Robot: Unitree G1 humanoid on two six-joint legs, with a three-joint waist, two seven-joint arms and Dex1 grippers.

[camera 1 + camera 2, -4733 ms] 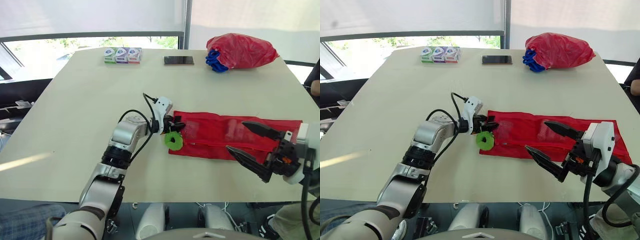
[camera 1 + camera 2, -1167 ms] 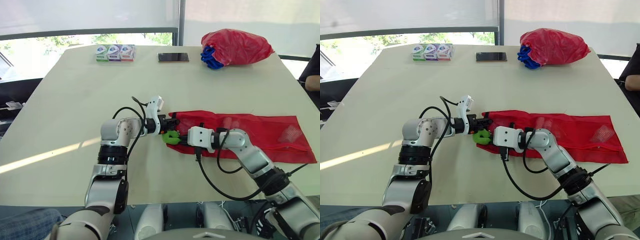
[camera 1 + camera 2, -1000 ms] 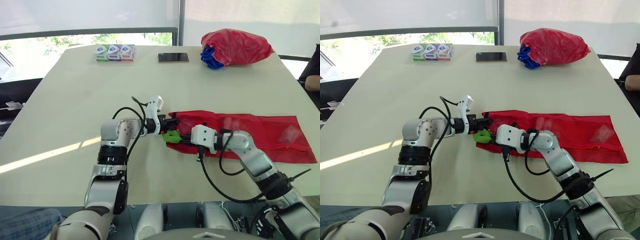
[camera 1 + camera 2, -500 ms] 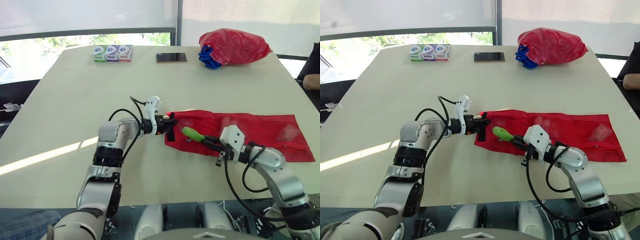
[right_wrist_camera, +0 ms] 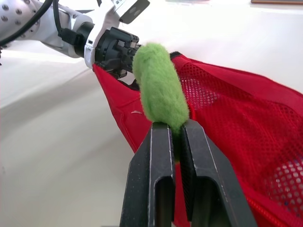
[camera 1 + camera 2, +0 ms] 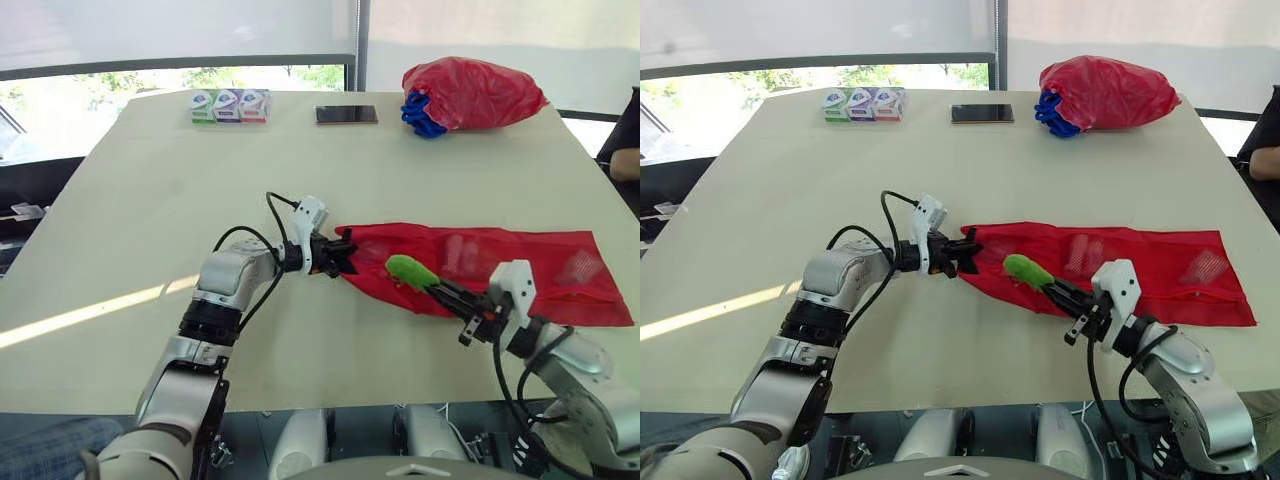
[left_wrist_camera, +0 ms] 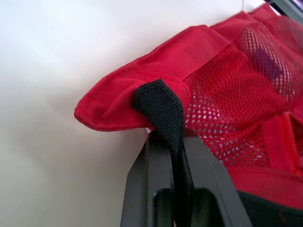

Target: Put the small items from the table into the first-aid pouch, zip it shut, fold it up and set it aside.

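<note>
The long red mesh pouch [image 6: 500, 262] lies flat on the table, right of centre. My left gripper [image 6: 338, 254] is shut on the black fabric tab [image 7: 160, 105] at the pouch's left end, lifting that corner a little. My right gripper [image 6: 434, 287] is shut on a fuzzy green item [image 6: 411, 271] and holds it tilted above the pouch's left part. In the right wrist view the green item [image 5: 158, 87] sticks out beyond the fingertips [image 5: 162, 130], with the left gripper behind it.
Along the table's far edge stand three small boxes [image 6: 228, 106], a dark phone [image 6: 346, 115] and a red bag with blue cloth [image 6: 470, 96]. A person's arm [image 6: 626, 160] shows at the right edge. Bare tabletop lies to the left and in front.
My right gripper has drawn back to the right and risen, carrying the green item from the pouch's left end to above the mesh. The left gripper keeps its grip on the tab.
</note>
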